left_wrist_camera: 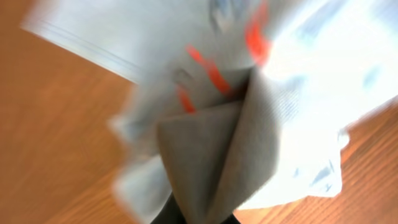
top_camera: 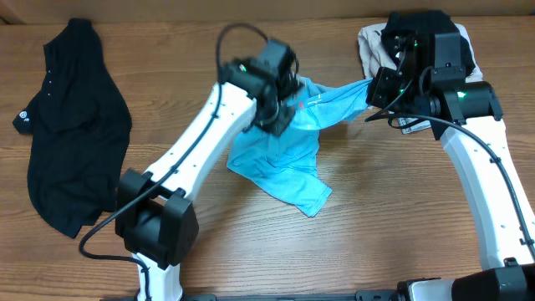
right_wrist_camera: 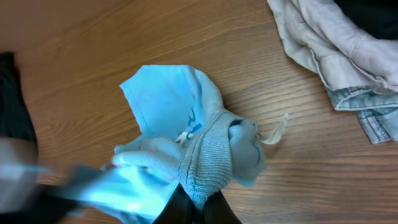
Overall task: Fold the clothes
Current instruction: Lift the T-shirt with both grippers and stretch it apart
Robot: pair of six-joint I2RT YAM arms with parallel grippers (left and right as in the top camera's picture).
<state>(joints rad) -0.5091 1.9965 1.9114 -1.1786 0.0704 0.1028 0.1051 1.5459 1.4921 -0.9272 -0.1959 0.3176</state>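
Note:
The light blue T-shirt (top_camera: 280, 163) hangs stretched between both grippers above the table's middle, its lower part resting on the wood. My left gripper (top_camera: 280, 113) is shut on the shirt's fabric near the red-orange lettering (left_wrist_camera: 211, 74). My right gripper (top_camera: 376, 88) is shut on the ribbed collar edge (right_wrist_camera: 208, 168) of the same shirt. The long black shirt (top_camera: 71, 125) with a small white logo lies flat at the far left, apart from both arms.
A pile of other clothes, beige and denim (right_wrist_camera: 336, 50), sits at the back right corner (top_camera: 372, 46), partly under my right arm. The wooden table (top_camera: 376, 242) shows in front.

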